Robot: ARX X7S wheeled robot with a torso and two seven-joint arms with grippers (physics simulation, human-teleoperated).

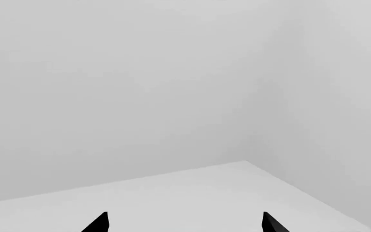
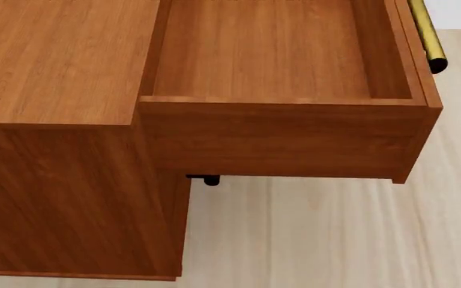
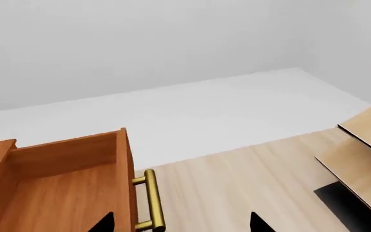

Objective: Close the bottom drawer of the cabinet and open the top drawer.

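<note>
**Top drawer out, both grippers free**

Your head cam shows the top drawer (image 2: pixel 278 54) pulled well out of the cabinet (image 2: pixel 54 60), brass handle (image 2: pixel 424 33) at its far right. Bottom drawer isn't visible. R gripper (image 3: pixel 180 223) hovers beside that handle, jaws apart, holding nothing. L gripper (image 1: pixel 185 223) faces blank wall, jaws spread.

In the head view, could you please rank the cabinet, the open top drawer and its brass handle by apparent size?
1. cabinet
2. top drawer, pulled out; nearly as large in view
3. brass handle, mostly cut off by the frame
</note>
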